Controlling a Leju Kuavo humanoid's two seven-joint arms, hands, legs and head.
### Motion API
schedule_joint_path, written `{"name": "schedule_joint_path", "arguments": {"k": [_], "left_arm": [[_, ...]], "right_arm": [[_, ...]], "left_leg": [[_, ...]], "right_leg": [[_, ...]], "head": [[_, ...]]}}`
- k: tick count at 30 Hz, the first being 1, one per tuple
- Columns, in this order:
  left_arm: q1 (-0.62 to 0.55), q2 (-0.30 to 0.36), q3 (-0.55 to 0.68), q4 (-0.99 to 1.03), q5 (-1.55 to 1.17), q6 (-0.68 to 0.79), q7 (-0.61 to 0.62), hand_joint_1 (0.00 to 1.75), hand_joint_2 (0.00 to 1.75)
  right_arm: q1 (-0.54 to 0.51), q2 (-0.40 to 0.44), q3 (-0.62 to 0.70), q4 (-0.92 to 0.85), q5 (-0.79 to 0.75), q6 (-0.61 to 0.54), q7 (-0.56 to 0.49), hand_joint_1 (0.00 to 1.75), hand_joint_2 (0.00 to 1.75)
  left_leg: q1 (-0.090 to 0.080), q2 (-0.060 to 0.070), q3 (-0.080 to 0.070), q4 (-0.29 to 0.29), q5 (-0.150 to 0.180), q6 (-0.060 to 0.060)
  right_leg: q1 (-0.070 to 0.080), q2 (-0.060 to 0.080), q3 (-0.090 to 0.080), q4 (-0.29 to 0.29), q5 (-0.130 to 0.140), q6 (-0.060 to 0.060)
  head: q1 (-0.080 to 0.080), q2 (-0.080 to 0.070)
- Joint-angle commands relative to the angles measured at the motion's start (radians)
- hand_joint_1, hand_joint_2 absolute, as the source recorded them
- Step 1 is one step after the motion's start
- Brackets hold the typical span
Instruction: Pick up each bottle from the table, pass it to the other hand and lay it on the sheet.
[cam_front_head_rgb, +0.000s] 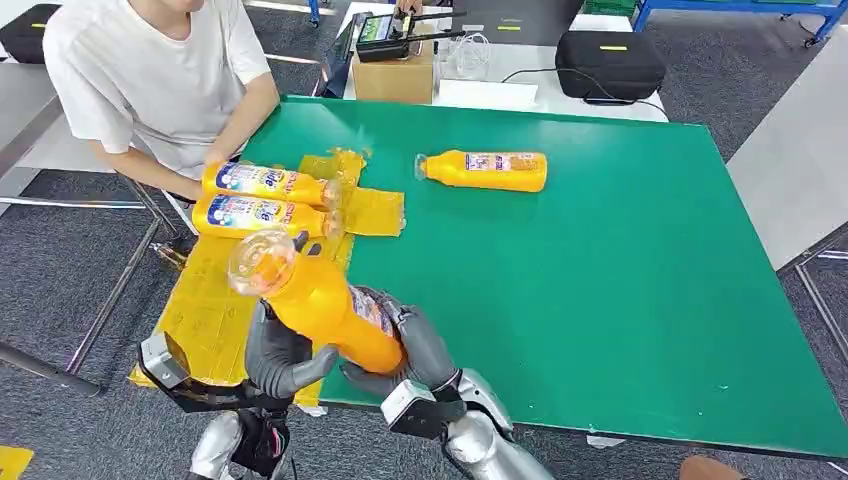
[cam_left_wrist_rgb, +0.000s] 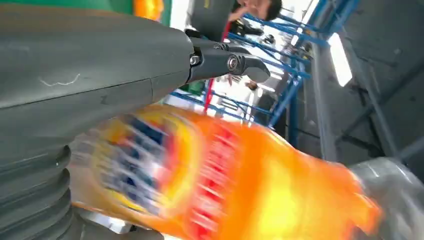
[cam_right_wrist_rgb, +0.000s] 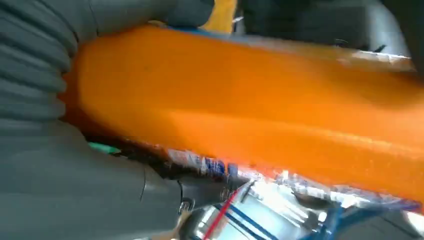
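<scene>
Step in hand: hand-over, judged mid-transfer; right hand holding one orange bottle (cam_front_head_rgb: 320, 300), left open beside it.
Held bottle: raised over the near table edge, at 7 o'clock of the green table (cam_front_head_rgb: 600, 300); clear cap tilted up toward 10 o'clock, base low toward 4 o'clock.
Left hand (cam_front_head_rgb: 285, 358): fingers open beside the upper body on the 8 o'clock side; in the left wrist view, thumb over the label, bottle (cam_left_wrist_rgb: 225, 180) blurred.
Right hand (cam_front_head_rgb: 415, 350): fingers curled about the base from the 4 o'clock side; firmness of hold not clear.
Sheet (cam_front_head_rgb: 215, 300): yellow, over the table's 9 o'clock edge, partly overhanging.
Laid bottles: two (cam_front_head_rgb: 265, 182) (cam_front_head_rgb: 255, 214) side by side at the sheet's 12 o'clock end, caps toward 3 o'clock; a person's hand (cam_front_head_rgb: 213, 160) at the farther one.
Remaining bottle (cam_front_head_rgb: 485, 170): lying on the table at 12 o'clock, cap toward 9 o'clock, well apart from the sheet.
Next move, judged: left hand to close on the bottle, right to let go, left to carry toward 9 o'clock and lay the bottle down.
Open room: bare sheet just near of the laid pair.
Risks: overhanging sheet edge; person's arm close by.
</scene>
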Motion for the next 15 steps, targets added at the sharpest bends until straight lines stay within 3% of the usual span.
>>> {"name": "schedule_joint_path", "arguments": {"k": [1, 15], "left_arm": [[-0.007, 0.035, 0.004, -0.033, -0.024, -0.030, 0.010, 0.00, 1.75], [-0.034, 0.048, -0.046, 0.084, -0.106, 0.010, 0.077, 0.00, 1.75]], "right_arm": [[0.022, -0.009, -0.090, 0.024, -0.022, 0.022, 0.015, 1.75, 1.75], [0.011, 0.000, -0.064, 0.036, 0.059, -0.020, 0.003, 1.75, 1.75]], "left_leg": [[0.001, -0.002, 0.004, -0.003, 0.000, 0.003], [0.000, -0.001, 0.002, -0.002, 0.000, 0.002]], "right_leg": [[0.002, -0.001, 0.004, -0.003, 0.000, -0.005], [0.000, -0.001, 0.002, -0.001, 0.000, -0.002]], "head": [[0.000, 0.000], [0.000, 0.000]]}}
